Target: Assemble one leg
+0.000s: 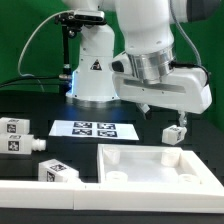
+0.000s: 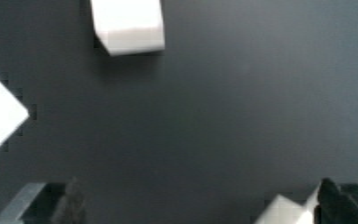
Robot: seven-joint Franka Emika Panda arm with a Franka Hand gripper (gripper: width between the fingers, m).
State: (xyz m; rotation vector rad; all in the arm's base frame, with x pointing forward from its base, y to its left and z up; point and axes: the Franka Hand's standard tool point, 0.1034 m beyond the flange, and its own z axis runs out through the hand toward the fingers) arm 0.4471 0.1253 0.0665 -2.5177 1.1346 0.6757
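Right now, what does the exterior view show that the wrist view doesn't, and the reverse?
Only exterior: the large flat white square panel, and three small white tagged plastic legs toward that view's left.
Only wrist: the pincer seen from within, fingertips wide apart, nothing between them.
Both: the black table, the thin flat white marker board and, likely the same one, a small white plastic leg, apart from the pincer.

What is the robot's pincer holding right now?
Nothing. The pincer is open and empty above the dark table; a white leg lies apart from it.
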